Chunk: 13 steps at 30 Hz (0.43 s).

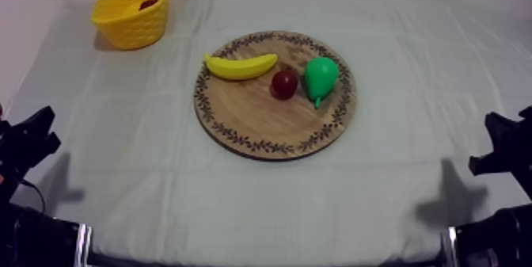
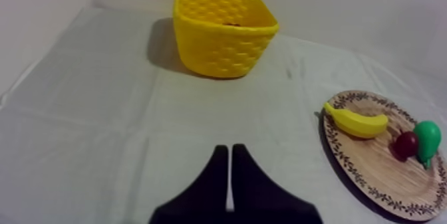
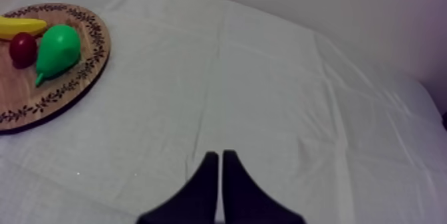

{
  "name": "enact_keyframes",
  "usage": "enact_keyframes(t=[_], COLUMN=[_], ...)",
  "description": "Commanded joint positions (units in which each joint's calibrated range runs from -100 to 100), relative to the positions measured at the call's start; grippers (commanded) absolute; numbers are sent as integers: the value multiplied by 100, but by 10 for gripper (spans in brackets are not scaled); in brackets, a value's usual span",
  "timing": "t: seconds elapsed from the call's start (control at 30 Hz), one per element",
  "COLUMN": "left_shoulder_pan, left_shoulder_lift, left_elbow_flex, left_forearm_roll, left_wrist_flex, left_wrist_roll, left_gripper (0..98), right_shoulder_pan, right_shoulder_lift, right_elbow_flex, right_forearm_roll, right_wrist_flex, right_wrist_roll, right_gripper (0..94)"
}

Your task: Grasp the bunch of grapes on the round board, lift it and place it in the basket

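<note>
Now the left gripper (image 2: 229, 149) and right gripper (image 3: 220, 154) are clenched empty, apart from the wooden board (image 1: 261, 118).

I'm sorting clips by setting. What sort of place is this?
Probably a robot test bench: a cloth-draped table, a toy banana and pear on a wooden board, a yellow basket, and the left gripper and right gripper resting shut.

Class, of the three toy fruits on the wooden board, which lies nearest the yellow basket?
The banana, at the basket-side edge of the board; the small red fruit and the pear lie farther from the yellow basket.
</note>
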Motion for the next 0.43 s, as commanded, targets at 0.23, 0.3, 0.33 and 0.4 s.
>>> enact_keyframes(t=[0.23,0.3,0.33,0.4], left_shoulder_pan=[-6,-8,-9,-7], left_shoulder_lift=[-58,-62,-63,-60], left_elbow_flex=[13,13,13,13], left_forearm_roll=[-1,-1,-1,-1], left_wrist_flex=[-17,-18,-19,-19], left_wrist_roll=[1,3,2,0], left_gripper=[1,1,1,1], right_shoulder_pan=[0,0,0,0], right_shoulder_lift=[2,2,2,2], right_elbow_flex=[-1,-1,-1,-1], right_forearm_roll=[-1,-1,-1,-1], right_wrist_flex=[-1,-1,-1,-1], right_wrist_roll=[-1,0,1,-1], right_gripper=[3,3,3,3])
